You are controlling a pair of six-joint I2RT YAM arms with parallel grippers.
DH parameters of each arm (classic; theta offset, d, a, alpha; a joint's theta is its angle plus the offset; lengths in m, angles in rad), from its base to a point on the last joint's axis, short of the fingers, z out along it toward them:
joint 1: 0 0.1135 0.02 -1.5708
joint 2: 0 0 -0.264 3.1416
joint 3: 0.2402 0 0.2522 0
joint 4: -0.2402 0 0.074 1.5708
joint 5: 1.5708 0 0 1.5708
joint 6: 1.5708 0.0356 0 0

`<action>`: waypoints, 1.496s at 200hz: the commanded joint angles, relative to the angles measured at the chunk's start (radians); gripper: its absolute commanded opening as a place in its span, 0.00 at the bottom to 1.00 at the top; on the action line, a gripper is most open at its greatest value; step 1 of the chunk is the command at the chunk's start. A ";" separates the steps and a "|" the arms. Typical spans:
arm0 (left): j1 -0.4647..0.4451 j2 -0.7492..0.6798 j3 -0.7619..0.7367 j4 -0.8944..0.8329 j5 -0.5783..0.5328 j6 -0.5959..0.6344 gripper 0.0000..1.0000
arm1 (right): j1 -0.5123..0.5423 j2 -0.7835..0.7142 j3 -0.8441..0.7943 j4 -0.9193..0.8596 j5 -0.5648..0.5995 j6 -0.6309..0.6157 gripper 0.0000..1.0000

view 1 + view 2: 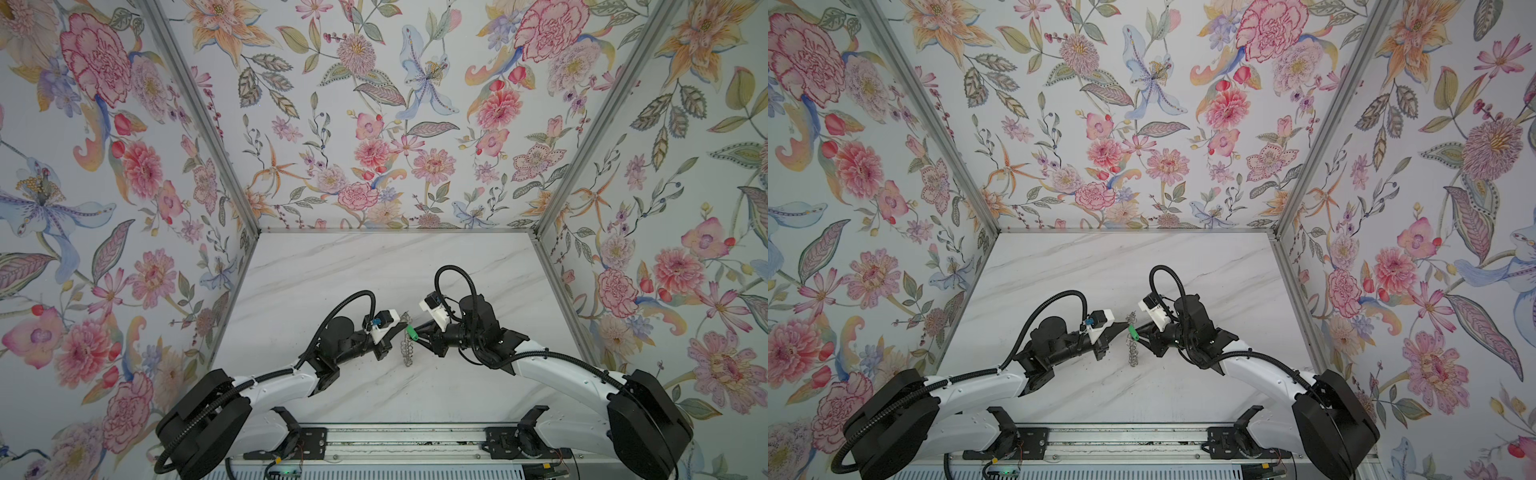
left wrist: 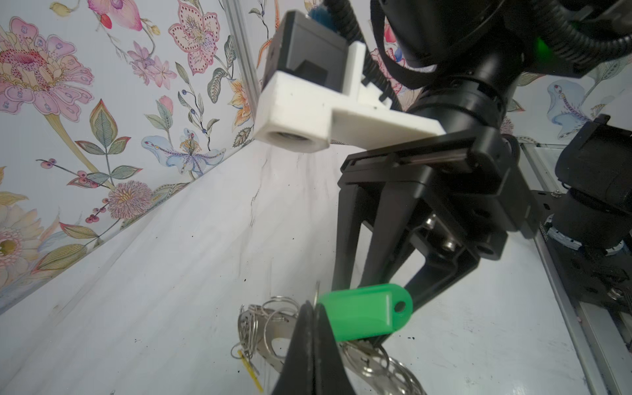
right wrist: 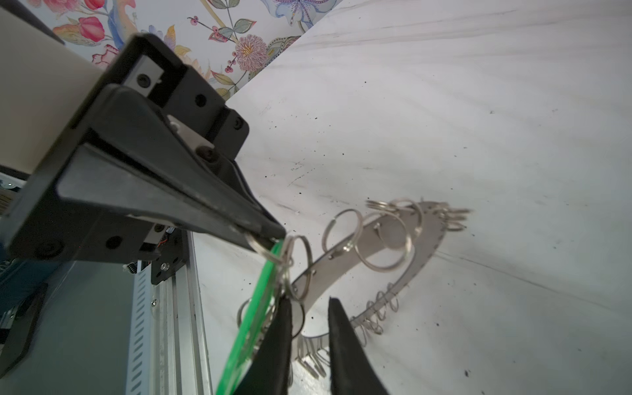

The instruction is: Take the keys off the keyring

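White marble-look tabletop (image 1: 374,270) lies beneath. The left gripper (image 3: 270,237), left of the grey metal disc keyring (image 3: 429,239) tipped up on edge, is clamped tight on one small wire loop (image 3: 254,243). The right gripper (image 3: 309,301), right of the keyring, stands slightly parted and empty, with the bright green oblong plastic key tag (image 2: 362,313) just beside one finger.

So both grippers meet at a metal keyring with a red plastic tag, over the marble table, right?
Not red: the tag is bright green, as the left wrist view shows. The rest holds: the left gripper and right gripper meet at the metal keyring over the marble table.
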 commanded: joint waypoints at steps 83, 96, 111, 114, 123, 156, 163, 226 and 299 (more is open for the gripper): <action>0.011 0.011 -0.002 0.156 -0.011 -0.125 0.00 | 0.034 0.035 -0.015 0.131 0.064 0.090 0.55; 0.010 0.017 -0.002 0.168 -0.008 -0.137 0.00 | 0.014 0.052 -0.015 0.141 0.063 0.098 0.55; 0.009 0.018 -0.001 0.173 -0.005 -0.146 0.00 | -0.025 0.073 -0.024 0.179 0.035 0.121 0.56; 0.011 0.017 -0.002 0.172 -0.002 -0.148 0.00 | -0.032 0.077 -0.027 0.190 0.027 0.126 0.56; 0.010 0.015 0.000 0.172 -0.003 -0.153 0.00 | -0.038 0.085 -0.031 0.216 0.013 0.139 0.57; 0.009 0.006 -0.006 0.161 -0.023 -0.160 0.00 | -0.057 0.091 -0.012 0.243 -0.035 0.146 0.64; 0.009 0.007 -0.005 0.156 -0.029 -0.160 0.00 | -0.052 0.090 -0.003 0.232 -0.036 0.139 0.64; 0.008 0.043 -0.005 0.221 -0.080 -0.229 0.00 | 0.041 0.104 -0.007 0.302 0.057 0.232 0.79; -0.022 0.020 0.009 0.145 -0.155 -0.179 0.00 | 0.095 0.148 0.037 0.229 0.298 0.229 0.76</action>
